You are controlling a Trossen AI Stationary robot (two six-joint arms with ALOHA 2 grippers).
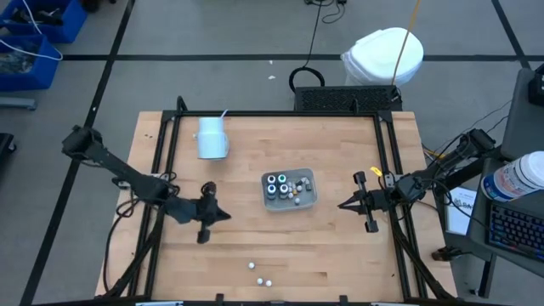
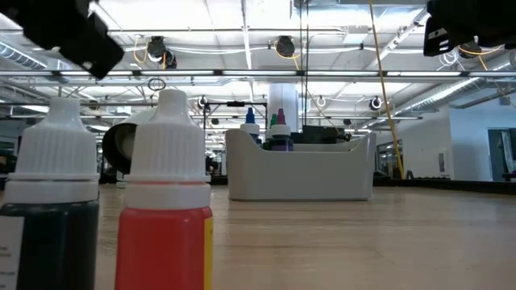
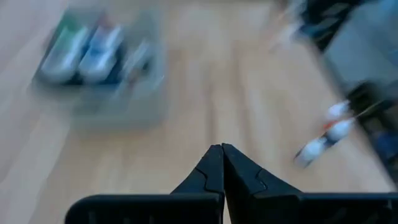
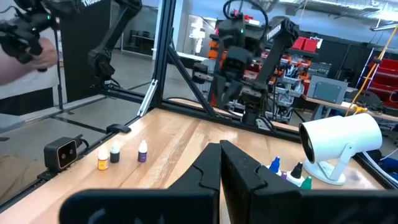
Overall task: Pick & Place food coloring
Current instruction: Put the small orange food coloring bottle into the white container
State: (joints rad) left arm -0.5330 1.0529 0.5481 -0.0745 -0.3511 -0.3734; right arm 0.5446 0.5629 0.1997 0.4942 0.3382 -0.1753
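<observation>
Most of the tiny food coloring bottles (image 1: pixel 287 188), several dark-bodied with white and teal round tops and some smaller white-capped ones, stand packed in the grey rectangular plastic tray (image 1: pixel 309 199) near the middle of the light wooden table (image 1: pixel 340 255). Three more small white-capped bottles (image 1: pixel 260 275) stand loose near the table's front edge, well apart from the tray; in the low view a red one (image 2: pixel 166 205) and a dark one (image 2: pixel 50 201) loom close to the camera. The left end effector (image 1: pixel 226 215) hangs above the table to the left of the tray and the loose bottles, its dark fingers (image 3: pixel 211 169) pressed together on nothing. The right end effector (image 1: pixel 342 205) waits on the tray's other side, fingers likewise pressed together and empty. A large white plastic cup (image 1: pixel 212 137) lies near the table's back left.
</observation>
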